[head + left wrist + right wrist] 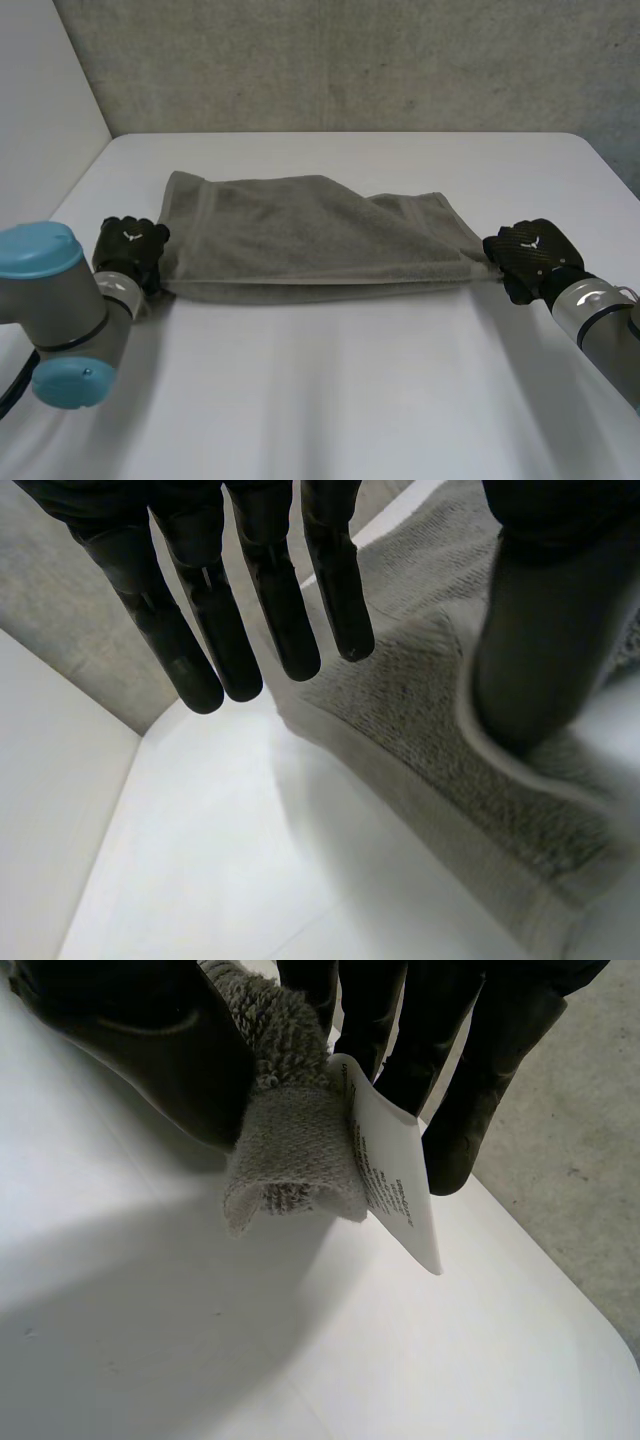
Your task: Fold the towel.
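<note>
Head view: towel [300,235] looked folded once, likely more to go. Right hand [530,258] pinched its corner; left hand [130,250] had straight fingers.

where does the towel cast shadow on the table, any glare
Head view: thin dark shadow under the near edge of the towel on the table, no glare. Left wrist view: soft shadow on the table beside the towel's hem. Right wrist view: the white label at the towel's corner is brightly lit.
</note>
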Action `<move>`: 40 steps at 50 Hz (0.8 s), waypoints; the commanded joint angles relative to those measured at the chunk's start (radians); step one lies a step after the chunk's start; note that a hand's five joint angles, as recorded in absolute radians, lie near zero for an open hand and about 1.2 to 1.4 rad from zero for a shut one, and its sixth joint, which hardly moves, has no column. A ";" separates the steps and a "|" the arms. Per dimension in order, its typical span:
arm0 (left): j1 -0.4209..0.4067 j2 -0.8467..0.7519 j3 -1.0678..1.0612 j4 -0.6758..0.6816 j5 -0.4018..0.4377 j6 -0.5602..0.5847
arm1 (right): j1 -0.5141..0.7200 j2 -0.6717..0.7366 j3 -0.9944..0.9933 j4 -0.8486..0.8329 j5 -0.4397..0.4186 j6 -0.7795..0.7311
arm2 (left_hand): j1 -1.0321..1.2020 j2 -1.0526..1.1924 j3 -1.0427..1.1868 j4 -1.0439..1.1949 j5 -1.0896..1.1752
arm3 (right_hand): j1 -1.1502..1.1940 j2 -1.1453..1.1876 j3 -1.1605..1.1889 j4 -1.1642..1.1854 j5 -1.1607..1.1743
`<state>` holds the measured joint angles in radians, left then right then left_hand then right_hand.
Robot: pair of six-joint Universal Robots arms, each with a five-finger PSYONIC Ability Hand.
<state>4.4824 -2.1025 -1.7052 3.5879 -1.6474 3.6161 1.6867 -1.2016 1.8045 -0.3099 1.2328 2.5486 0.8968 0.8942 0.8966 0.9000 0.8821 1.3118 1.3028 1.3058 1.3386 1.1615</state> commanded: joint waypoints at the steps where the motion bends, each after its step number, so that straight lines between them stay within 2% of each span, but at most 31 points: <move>1: 0.003 0.079 -0.057 -0.005 0.084 0.003 | -0.001 -0.007 -0.001 0.003 0.001 0.007 | 0.497 0.500 0.498 0.494 0.338 | 0.084 0.093 0.090 0.058 0.060; 7: 0.006 0.118 -0.067 -0.031 0.130 0.035 | 0.001 -0.035 -0.017 0.055 0.001 0.012 | 0.499 0.502 0.500 0.496 0.340 | 0.084 0.093 0.090 0.058 0.060; 10: 0.008 0.156 -0.065 -0.060 0.133 0.067 | 0.001 -0.107 -0.047 0.121 -0.001 0.013 | 0.499 0.502 0.500 0.496 0.340 | 0.084 0.093 0.090 0.058 0.060; 12: 0.015 0.244 -0.056 -0.080 0.133 0.099 | -0.001 -0.189 -0.091 0.190 -0.001 0.016 | 0.499 0.502 0.500 0.496 0.340 | 0.084 0.093 0.090 0.058 0.060; 15: 0.020 0.299 -0.053 -0.084 0.135 0.112 | -0.001 -0.227 -0.117 0.225 -0.003 0.022 | 0.499 0.502 0.500 0.496 0.340 | 0.084 0.093 0.090 0.058 0.060; 20: 0.043 0.508 -0.027 -0.089 0.141 0.122 | -0.007 -0.343 -0.272 0.421 -0.018 0.050 | 0.499 0.502 0.500 0.496 0.340 | 0.084 0.093 0.090 0.058 0.060; 24: 0.043 0.585 -0.001 -0.104 0.166 0.121 | -0.016 -0.368 -0.370 0.512 -0.030 0.047 | 0.499 0.502 0.500 0.496 0.340 | 0.084 0.093 0.090 0.058 0.060; 26: 0.043 0.616 0.037 -0.159 0.208 0.118 | -0.024 -0.375 -0.474 0.592 -0.027 0.038 | 0.499 0.502 0.500 0.496 0.340 | 0.084 0.093 0.090 0.058 0.060; 32: 0.037 0.582 0.105 -0.255 0.228 0.113 | -0.041 -0.322 -0.600 0.718 -0.035 -0.001 | 0.499 0.502 0.500 0.496 0.340 | 0.084 0.093 0.090 0.058 0.060; 34: 0.031 0.468 0.151 -0.302 0.225 0.115 | -0.033 -0.206 -0.655 0.773 -0.016 -0.066 | 0.499 0.502 0.500 0.496 0.340 | 0.084 0.093 0.090 0.058 0.060; 38: 0.014 0.340 0.220 -0.354 0.219 0.119 | 0.005 -0.111 -0.697 0.805 0.008 -0.137 | 0.499 0.502 0.500 0.496 0.340 | 0.084 0.093 0.090 0.058 0.060; 40: 0.000 0.203 0.318 -0.423 0.216 0.122 | 0.060 -0.015 -0.723 0.815 0.069 -0.192 | 0.499 0.502 0.500 0.496 0.340 | 0.084 0.093 0.090 0.058 0.060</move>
<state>4.5103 -1.6315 -1.5466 3.2848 -1.4207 3.7317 1.6634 -1.4186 1.1490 0.4595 1.2178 2.4828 1.4552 1.5206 1.5463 1.5212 1.4749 1.3125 1.3028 1.3151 1.3387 1.1634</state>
